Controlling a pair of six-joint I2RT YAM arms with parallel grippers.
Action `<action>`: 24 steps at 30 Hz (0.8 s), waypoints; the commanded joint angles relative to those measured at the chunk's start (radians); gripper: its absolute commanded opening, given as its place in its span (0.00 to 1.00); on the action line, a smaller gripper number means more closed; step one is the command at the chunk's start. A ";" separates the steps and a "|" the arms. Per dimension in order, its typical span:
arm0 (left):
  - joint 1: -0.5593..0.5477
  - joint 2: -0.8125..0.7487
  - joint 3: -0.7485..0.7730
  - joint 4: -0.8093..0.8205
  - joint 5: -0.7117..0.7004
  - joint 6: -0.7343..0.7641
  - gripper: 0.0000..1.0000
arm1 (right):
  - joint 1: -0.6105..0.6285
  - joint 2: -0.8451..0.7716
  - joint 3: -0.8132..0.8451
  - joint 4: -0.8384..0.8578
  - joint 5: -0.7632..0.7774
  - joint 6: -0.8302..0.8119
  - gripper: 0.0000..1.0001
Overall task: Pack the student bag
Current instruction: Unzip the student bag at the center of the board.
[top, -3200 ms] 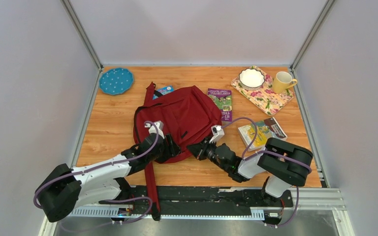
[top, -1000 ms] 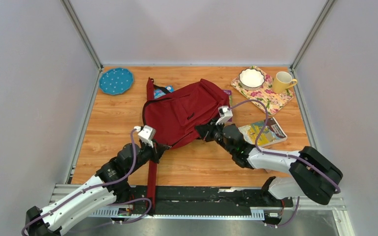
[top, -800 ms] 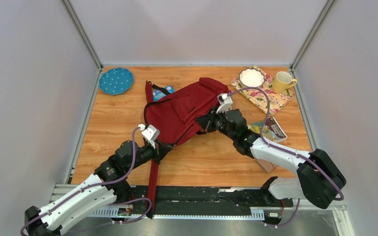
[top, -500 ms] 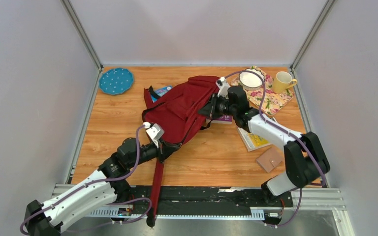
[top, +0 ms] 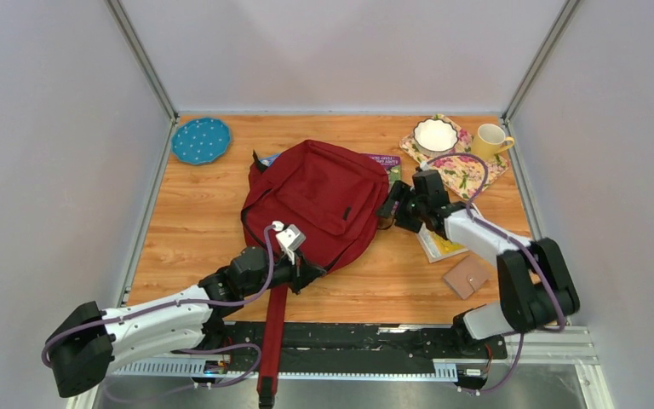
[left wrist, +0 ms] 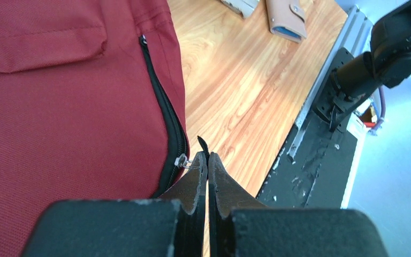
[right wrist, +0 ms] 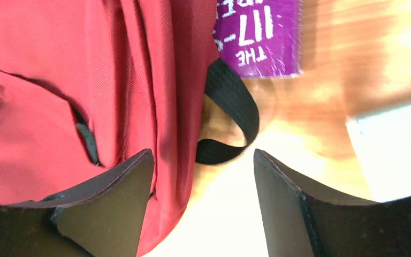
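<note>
The student bag, a dark red backpack, lies flat in the middle of the table with its front pocket up. At its near edge my left gripper is shut on the black zipper pull, beside the black zipper. My right gripper stands open at the bag's right edge. In the right wrist view the red fabric lies against the left finger, and a black strap loop curls just ahead of the right gripper, which holds nothing.
A purple book lies partly under the bag's far right. Another book and a brown wallet lie right of the bag. Blue plate back left; white bowl and yellow mug by a floral mat back right. A red strap hangs over the near edge.
My right gripper has opened and let go of the bag's top, then drawn back right. The raised bag has dropped flat. My left gripper has moved right and closed on the zipper pull.
</note>
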 commanded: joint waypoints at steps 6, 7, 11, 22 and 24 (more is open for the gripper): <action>-0.024 0.039 0.035 0.123 -0.046 -0.009 0.00 | 0.091 -0.370 -0.222 0.099 -0.007 0.251 0.72; -0.025 0.045 0.048 0.121 -0.032 -0.004 0.00 | 0.125 -0.387 -0.242 0.121 0.003 0.326 0.72; -0.036 0.083 0.069 0.120 -0.007 0.008 0.00 | 0.329 -0.355 -0.287 0.214 0.097 0.496 0.72; -0.047 0.043 0.060 0.074 -0.021 0.025 0.00 | 0.484 -0.122 -0.255 0.374 0.178 0.727 0.72; -0.047 0.033 0.055 0.069 -0.026 0.027 0.00 | 0.486 -0.079 -0.241 0.385 0.171 0.728 0.69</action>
